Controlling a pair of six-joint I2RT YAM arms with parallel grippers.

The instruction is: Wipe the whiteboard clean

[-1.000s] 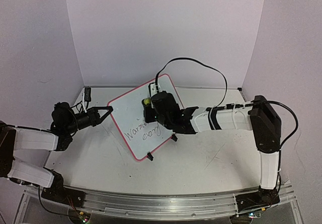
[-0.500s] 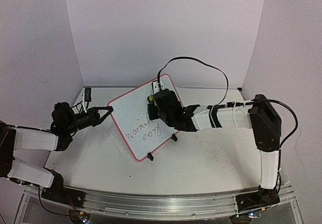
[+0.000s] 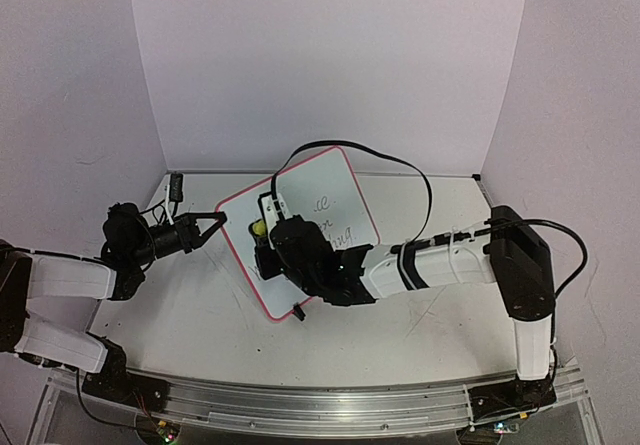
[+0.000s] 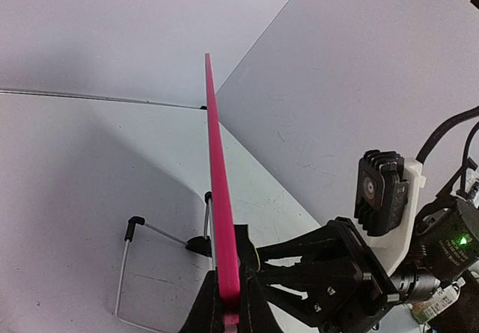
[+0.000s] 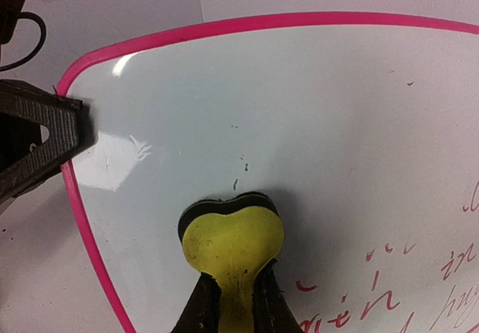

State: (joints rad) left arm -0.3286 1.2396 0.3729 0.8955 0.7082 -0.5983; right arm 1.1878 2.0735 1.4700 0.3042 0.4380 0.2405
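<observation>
The white worktop point(image 3: 200, 315) carried everything, walled in by pale panels. On it stood the whiteboard point(image 3: 325, 183), tilted up on its stand and turned corner-on toward the arms, near the middle and slightly left of centre. Its pink frame ran round a surface that was mostly clean on its left half.

The right arm point(image 3: 440, 260) reached low across the worktop from the right, its wrist in front of the board's lower half. The left claw point(image 3: 212, 223) was pressed together on the board's left edge. The left wrist view showed the pink frame pinched edge-on between the two fingers point(image 4: 247, 303).

The right claw point(image 5: 232, 303) was closed on a yellow eraser point(image 5: 233, 239), pinching it by its narrow lower part. The eraser's broad end lay flat against the board face, near the left edge and not far from the other claw's tip.

Marker handwriting point(image 3: 338, 230) remained to the right of the eraser. A black foot point(image 3: 298, 313) of the stand rested on the worktop at the board's near corner.
</observation>
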